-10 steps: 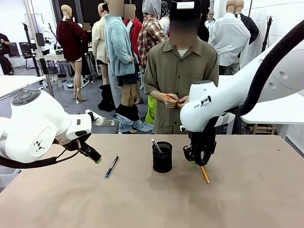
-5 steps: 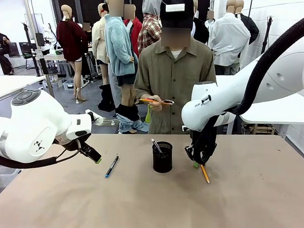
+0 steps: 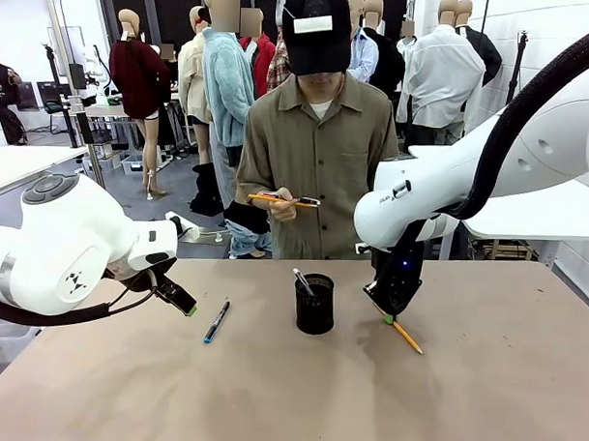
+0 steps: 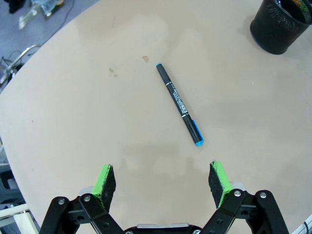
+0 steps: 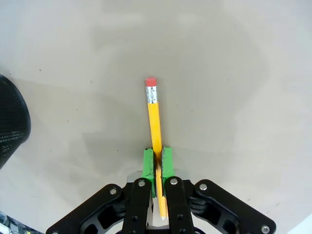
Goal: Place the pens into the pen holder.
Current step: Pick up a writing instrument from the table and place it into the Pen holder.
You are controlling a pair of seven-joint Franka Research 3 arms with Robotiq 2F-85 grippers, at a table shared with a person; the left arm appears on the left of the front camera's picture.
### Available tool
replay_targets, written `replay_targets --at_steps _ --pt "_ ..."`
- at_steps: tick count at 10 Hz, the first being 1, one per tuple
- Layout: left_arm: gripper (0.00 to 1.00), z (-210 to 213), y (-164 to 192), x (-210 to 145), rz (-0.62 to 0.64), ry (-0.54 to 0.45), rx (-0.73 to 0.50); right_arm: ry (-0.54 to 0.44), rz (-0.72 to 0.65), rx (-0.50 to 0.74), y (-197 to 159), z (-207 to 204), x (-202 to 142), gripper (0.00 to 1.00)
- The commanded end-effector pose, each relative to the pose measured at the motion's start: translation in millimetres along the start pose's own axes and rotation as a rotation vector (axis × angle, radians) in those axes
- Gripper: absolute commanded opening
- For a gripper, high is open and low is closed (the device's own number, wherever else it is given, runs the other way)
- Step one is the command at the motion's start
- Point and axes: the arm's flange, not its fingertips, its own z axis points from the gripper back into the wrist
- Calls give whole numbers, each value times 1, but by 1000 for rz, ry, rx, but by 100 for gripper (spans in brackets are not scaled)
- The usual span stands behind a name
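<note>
One yellow wooden pencil with a pink eraser [image 5: 154,122] is sitting in the right tool [image 5: 157,156], whose green pads are pinching the shaft nearer its eraser end. Most of the length is projecting beyond the pads and slanting down toward the tan desk [image 3: 482,401]. Whether the sharpened end is touching the desk cannot be told.

The black wire-mesh cylindrical pen holder [image 3: 314,303] is standing midway between the desk's left and right edges, nearer its far edge. It is just beside the held pencil and is already carrying a silvery-white pen [image 3: 302,280].

The left tool [image 4: 161,178] is hovering with its jaws wide over the dark pen with blue tip [image 4: 179,103], which is lying flat toward the left edge.

The person's hand [image 3: 280,208] is holding an orange pencil [image 3: 268,197] beyond the far edge.

Assessment: the pencil is judged light, stiff and smooth. Gripped so far off centre, it is liable to pivot, so a hold nearer mid-shaft would be steadier. The flat pen is offering little height, and its barrel's middle is the best purchase.
</note>
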Motion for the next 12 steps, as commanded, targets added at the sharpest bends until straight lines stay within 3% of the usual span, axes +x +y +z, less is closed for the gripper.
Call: replay_targets --at_steps 1,6,11,12 --pt "100 1 2 -1 5 -1 -1 24 43 -29 -9 0 0 0" --pt "100 1 2 -1 5 -1 -1 -132 170 60 -50 17 -32 0" --pt "100 1 2 -1 5 -1 -1 -264 307 142 -65 30 -53 0" --pt "100 1 2 -1 5 -1 -1 -342 370 187 -67 36 -56 0"
